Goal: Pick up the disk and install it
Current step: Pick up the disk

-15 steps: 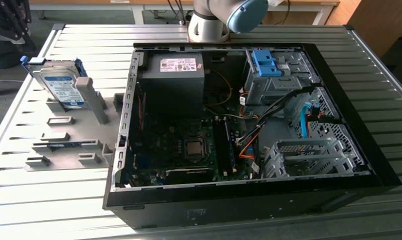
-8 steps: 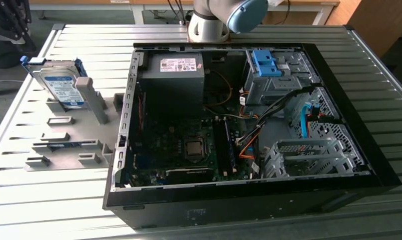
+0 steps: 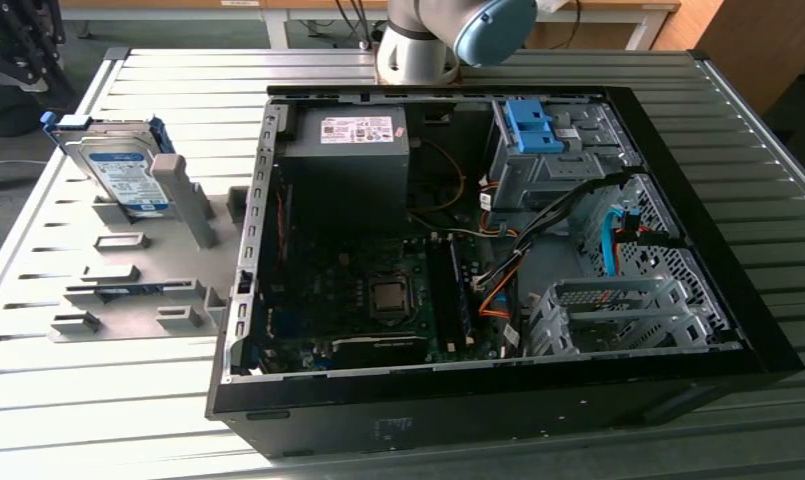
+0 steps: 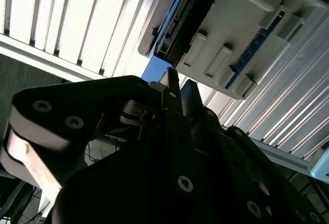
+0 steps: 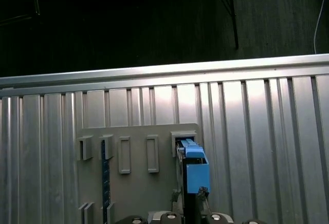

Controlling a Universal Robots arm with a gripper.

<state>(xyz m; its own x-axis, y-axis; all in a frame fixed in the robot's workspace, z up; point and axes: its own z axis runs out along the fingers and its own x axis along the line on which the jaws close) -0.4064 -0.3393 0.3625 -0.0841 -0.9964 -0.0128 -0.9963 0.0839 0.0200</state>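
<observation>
Disk (image 3: 117, 168) standing on edge in grey rack (image 3: 175, 262), on slatted surface (image 3: 95, 410), at the exterior view's left of open computer case (image 3: 375, 250). Pincer (image 4: 181, 84) drawn together, empty, apart from disk. Judged: rigid, dense, shock-sensitive, with slick metal faces. Best hold looks like the blue carrier's upper edge, gripped squarely and clear of the label.

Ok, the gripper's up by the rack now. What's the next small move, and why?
Probably ease the gripper straight toward the blue end of the disk. The disk stands upright in the grey rack, not yet gripped. In both wrist views the gripper looks roughly in line with the disk's blue end but seems to sit just short of it.
</observation>
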